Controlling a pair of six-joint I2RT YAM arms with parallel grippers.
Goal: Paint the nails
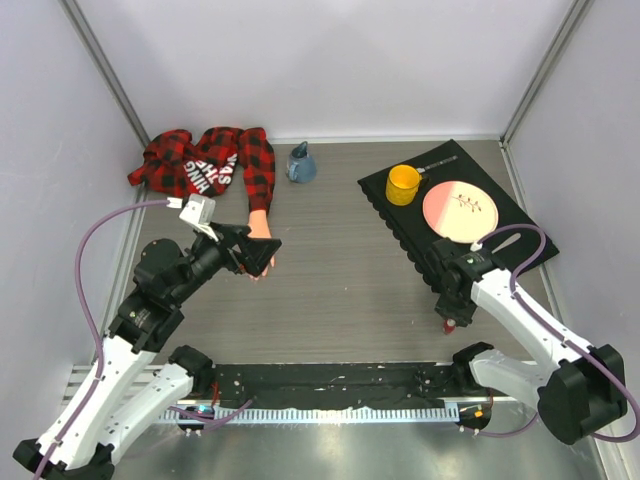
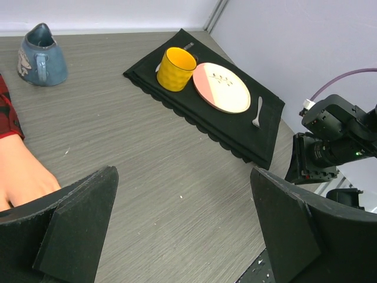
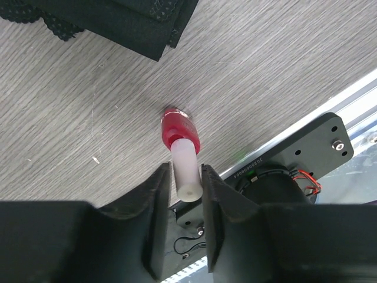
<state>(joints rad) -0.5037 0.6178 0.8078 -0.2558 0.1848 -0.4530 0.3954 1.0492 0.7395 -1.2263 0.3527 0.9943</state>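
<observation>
Overhead view of my two-arm rig on a grey wood-grain table (image 1: 340,260). I read the table as a clock face, with my arm bases at 6 o'clock.

A crumpled red-and-black plaid sleeve (image 1: 200,160) lies at 10 o'clock, and a black scalloped placemat (image 1: 400,226) lies at 2 o'clock. The left arm (image 1: 150,300) reaches from 7 o'clock toward centre-left. The right arm (image 1: 520,320) bends in from 5 o'clock.

On the placemat sit a pink plate (image 1: 459,211) and a yellow cup (image 1: 403,184), the cup just beside the plate at its 10 o'clock. A blue jug (image 1: 301,163) stands alone near 12 o'clock, between sleeve and placemat.

The peach mannequin hand (image 1: 261,225) comes out of the sleeve's cuff and lies flat, pointing toward 6 o'clock. The left gripper (image 1: 258,256) hovers over its fingertips with the jaws spread wide apart, holding nothing. In the left wrist view the peach hand shows beside the left-hand finger. The nails are at the near end of that hand, under the gripper, and I cannot make them out in any view.

At 4 o'clock, just off the placemat's near corner, the right gripper (image 3: 187,183) is clamped on the white cap (image 3: 185,168) of a small red polish bottle (image 3: 180,132). The bottle's glass body points down at the wood, and I cannot tell whether it touches.
</observation>
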